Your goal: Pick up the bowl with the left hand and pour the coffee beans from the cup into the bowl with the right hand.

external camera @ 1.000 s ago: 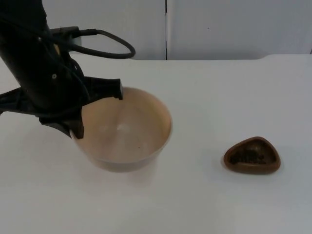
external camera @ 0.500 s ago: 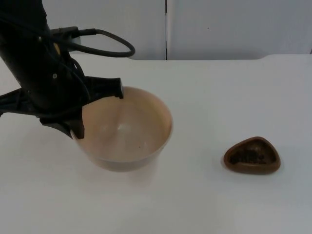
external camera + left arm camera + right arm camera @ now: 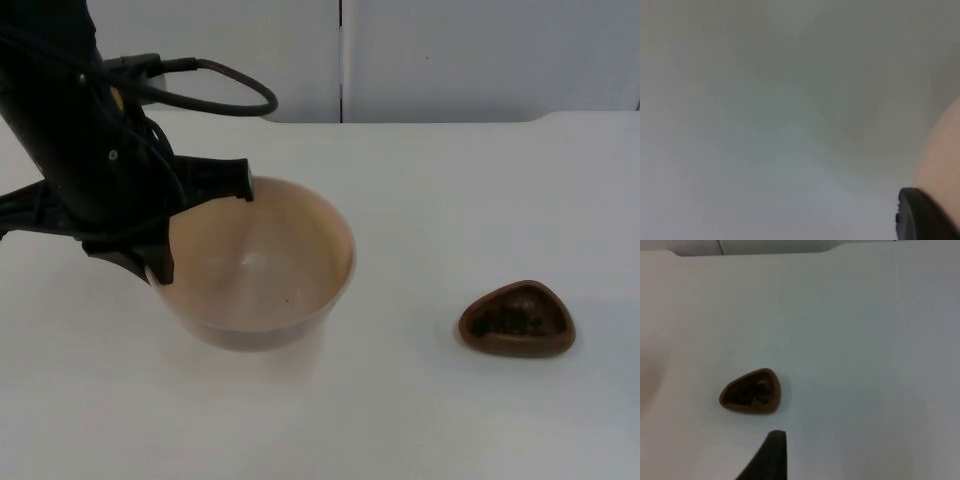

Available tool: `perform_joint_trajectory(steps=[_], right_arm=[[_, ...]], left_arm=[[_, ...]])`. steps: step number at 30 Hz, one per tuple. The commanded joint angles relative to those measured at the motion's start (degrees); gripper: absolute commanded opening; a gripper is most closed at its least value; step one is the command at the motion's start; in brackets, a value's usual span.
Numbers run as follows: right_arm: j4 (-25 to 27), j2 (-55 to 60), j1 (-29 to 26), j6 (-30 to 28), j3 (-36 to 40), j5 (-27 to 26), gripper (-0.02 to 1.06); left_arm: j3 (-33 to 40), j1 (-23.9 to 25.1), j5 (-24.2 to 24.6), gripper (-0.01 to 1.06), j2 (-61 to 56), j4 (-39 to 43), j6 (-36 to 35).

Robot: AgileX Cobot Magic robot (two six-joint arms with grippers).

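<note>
White desk [image 3: 480, 200] ending at grey partition wall [image 3: 480, 60]. On its left part, wide beige round bowl [image 3: 262, 262], rim clamped between jaws of black left gripper [image 3: 200, 225]. Well apart to the right, small brown rounded-triangular cup [image 3: 517, 320] of dark coffee beans [image 3: 512, 320]. Above cup, moving right gripper [image 3: 771, 452], jaws' state untellable.

Bowl [image 3: 260, 265] near rim behind left gripper [image 3: 200, 225] (grip unclear), arm cropped

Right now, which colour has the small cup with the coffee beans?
The cup is reddish brown, its beans darker; the top view shows it best.
</note>
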Motion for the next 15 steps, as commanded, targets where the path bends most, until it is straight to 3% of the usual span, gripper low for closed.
perform_joint_trajectory(steps=[1, 15], right_arm=[[0.4, 3.9, -0.3, -0.1, -2.0, -1.8, 1.05], [0.4, 26.9, -0.3, -3.7, -15.7, -1.2, 1.05]], left_arm=[[-0.4, -0.3, -0.4, 0.00, -0.6, -0.6, -0.3], [-0.4, -0.3, -0.7, 0.00, -0.6, -0.5, -0.3]])
